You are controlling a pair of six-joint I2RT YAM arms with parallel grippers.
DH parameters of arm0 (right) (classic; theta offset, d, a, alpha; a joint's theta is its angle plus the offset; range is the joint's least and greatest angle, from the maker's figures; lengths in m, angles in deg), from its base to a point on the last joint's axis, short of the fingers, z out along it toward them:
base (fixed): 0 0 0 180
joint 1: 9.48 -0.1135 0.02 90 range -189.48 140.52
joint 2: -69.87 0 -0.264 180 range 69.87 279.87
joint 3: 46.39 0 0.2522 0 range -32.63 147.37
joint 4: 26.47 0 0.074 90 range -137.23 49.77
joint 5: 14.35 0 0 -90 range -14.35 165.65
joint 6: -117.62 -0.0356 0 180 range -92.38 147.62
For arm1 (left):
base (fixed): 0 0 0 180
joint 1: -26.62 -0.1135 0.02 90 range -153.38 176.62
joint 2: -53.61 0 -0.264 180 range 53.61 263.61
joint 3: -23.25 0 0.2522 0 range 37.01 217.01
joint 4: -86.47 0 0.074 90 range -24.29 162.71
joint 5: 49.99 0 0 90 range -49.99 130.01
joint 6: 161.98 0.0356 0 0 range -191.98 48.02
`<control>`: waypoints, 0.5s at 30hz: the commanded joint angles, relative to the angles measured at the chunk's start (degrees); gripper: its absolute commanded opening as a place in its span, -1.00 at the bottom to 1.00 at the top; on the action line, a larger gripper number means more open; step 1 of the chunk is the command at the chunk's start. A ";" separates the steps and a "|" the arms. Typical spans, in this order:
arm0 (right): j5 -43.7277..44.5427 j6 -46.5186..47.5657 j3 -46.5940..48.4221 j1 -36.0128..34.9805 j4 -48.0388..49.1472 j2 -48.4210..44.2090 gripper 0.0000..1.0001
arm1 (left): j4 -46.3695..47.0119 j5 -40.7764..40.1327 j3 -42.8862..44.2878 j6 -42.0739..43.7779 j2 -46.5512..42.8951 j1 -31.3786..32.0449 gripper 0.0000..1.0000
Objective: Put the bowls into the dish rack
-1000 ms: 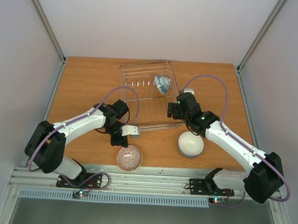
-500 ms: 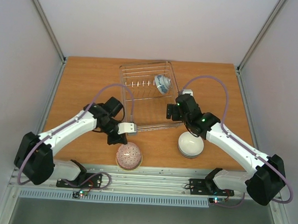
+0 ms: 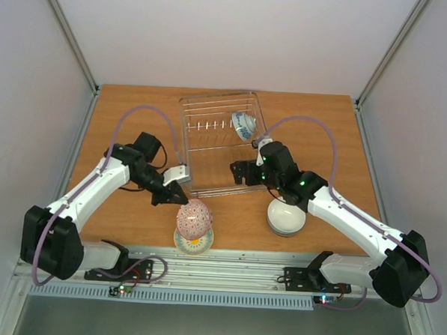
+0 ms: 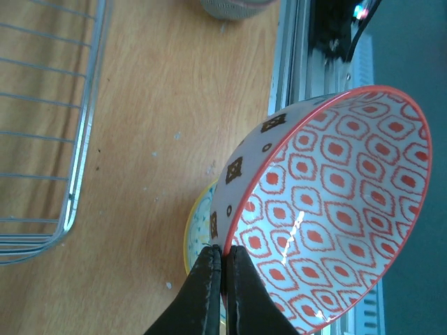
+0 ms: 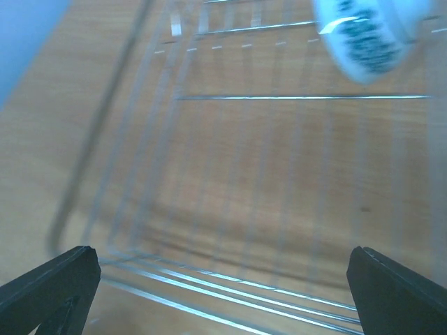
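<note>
Step in hand: carrying bowl two to the rack. Our left gripper point(image 4: 223, 259) is clamped on the rim of the round ceramic bowl with the red diamond pattern inside and a red lip point(image 4: 328, 209). One finger is inside the wall and one outside. The bowl is off the table and tipped up on edge, hanging over a yellow-rimmed ceramic plate point(image 3: 193, 243) that sits on the wood near the front edge.

The rectangular silver wire dish rack point(image 3: 213, 148) is just beyond, apart from the held bowl. It holds one blue-and-white patterned bowl point(image 3: 243, 125), lying on its side at the far right corner.

The right gripper point(image 3: 240, 171) has its jaws spread wide with nothing in them. It hovers over the rack's near rail. A plain white bowl point(image 3: 286, 216) waits on the table beside that arm; we can't tell whether it's a stack.

Next move, as we judge it: pass the bowl from the left gripper to the right one. Lower the bowl on edge into a free slot left of the blue-and-white one, then release. The rim pinch is thin, so we go slowly. The right arm's position over the near rail is the collision risk.
</note>
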 commanded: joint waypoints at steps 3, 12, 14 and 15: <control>-24.99 -9.07 -5.35 -0.59 16.56 -2.63 0.98 | -0.68 12.32 2.67 3.24 0.84 -6.15 -0.99; -40.01 -23.53 -12.31 -1.64 37.57 -1.87 0.97 | 14.45 9.47 -2.13 -8.95 -5.33 -8.67 -0.99; -40.19 -24.42 -12.85 -2.43 38.63 -1.46 0.97 | 15.18 9.61 -2.18 -9.46 -4.98 -9.29 -0.99; -40.11 -24.50 -13.05 -2.81 39.00 -1.21 0.97 | 15.28 9.79 -2.11 -9.64 -4.78 -9.50 -0.99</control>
